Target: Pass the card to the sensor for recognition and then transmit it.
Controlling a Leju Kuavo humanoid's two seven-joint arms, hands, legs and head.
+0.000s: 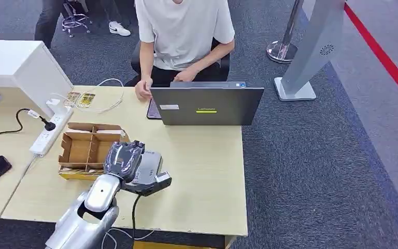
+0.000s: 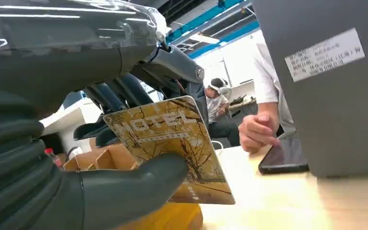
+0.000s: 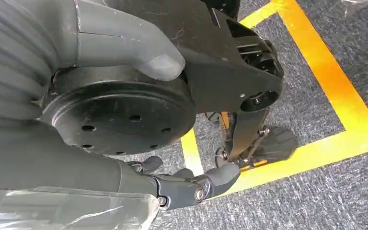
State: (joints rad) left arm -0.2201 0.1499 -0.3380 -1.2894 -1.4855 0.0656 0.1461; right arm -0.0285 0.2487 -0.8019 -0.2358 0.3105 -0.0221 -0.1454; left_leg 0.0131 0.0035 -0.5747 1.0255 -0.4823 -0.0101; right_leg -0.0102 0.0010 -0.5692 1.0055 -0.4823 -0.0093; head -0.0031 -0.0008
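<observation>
Head view: left hand (image 1: 124, 160) hovers above the grey sensor (image 1: 149, 168) beside the cardboard tray (image 1: 85, 149), probably presenting the card.

Left wrist view: thumb and fingers pinch the card (image 2: 172, 143).

Right wrist view: right hand (image 3: 182, 184) hangs open, holding nothing.

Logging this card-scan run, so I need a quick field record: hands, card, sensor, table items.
left hand: holds the hotel card, over the sensor
sensor: grey box on the table
right hand: hangs by the floor, fingers extended, holding nothing
cardboard tray: beside the sensor
laptop: a person uses it
</observation>
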